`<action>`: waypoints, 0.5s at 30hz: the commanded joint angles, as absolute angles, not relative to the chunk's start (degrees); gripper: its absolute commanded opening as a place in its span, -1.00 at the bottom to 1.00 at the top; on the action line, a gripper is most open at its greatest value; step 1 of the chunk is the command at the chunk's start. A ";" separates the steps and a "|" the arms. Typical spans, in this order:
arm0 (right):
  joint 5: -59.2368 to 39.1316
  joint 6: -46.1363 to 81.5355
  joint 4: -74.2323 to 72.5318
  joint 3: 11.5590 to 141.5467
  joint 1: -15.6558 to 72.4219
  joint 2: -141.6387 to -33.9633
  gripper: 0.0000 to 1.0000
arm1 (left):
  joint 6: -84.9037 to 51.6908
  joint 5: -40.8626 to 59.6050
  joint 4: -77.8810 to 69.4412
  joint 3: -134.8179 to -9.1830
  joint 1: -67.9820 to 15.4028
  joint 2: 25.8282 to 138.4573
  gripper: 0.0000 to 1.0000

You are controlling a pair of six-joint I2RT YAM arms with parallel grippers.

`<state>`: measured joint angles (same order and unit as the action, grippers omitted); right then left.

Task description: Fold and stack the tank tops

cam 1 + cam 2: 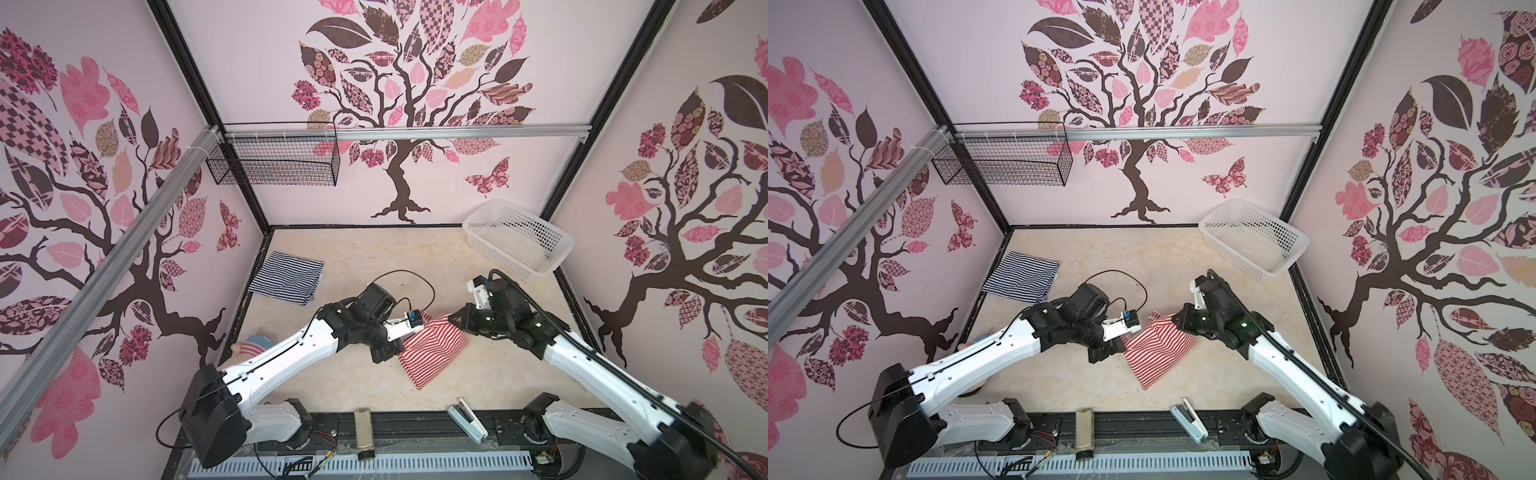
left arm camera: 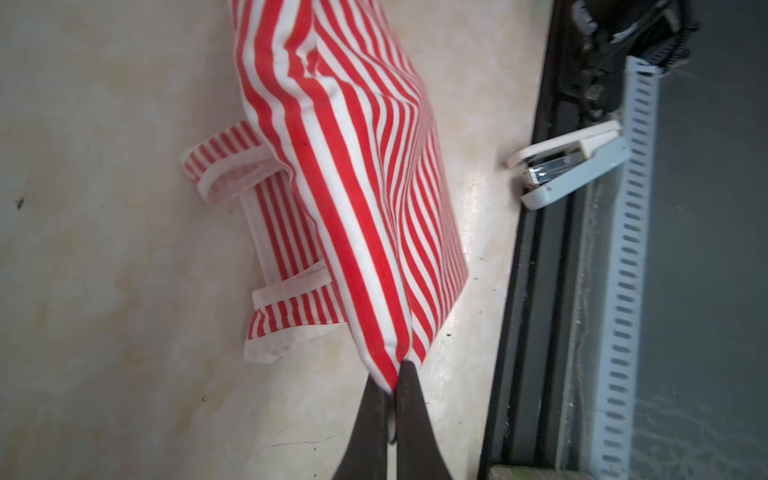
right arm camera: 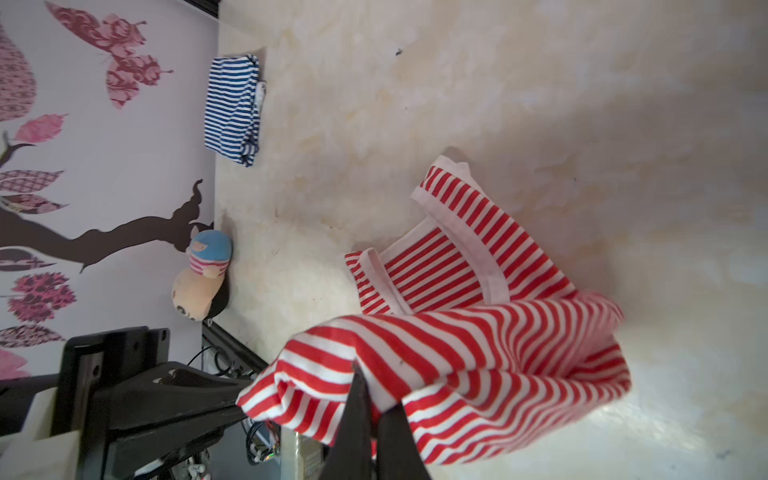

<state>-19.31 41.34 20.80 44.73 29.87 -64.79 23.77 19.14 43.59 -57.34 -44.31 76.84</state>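
Red-and-white tank top [image 1: 432, 353] at centre of table [image 1: 374, 257], partly lifted, pinched at two corners by left gripper [image 2: 395, 380] and right gripper [image 3: 372, 395], both clamped shut on cloth. Soft, light, floppy knit; likely sags, best gripped at hem corners. Navy-and-white tank top [image 1: 286, 276] folded, far left.

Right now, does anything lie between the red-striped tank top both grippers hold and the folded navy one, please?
Nothing on the table does. Between the red-and-white tank top and the navy-and-white tank top only the left arm's own wrist and cable stand; the plush doll sits aside.
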 commanded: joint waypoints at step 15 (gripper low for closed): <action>-25.00 41.66 -1.49 53.95 28.30 -102.13 -1.00 | 23.12 0.41 21.16 -53.41 -29.31 96.74 -1.00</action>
<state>-24.75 41.17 1.61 52.64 28.58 -99.88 22.92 3.11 24.40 -51.31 -31.09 95.07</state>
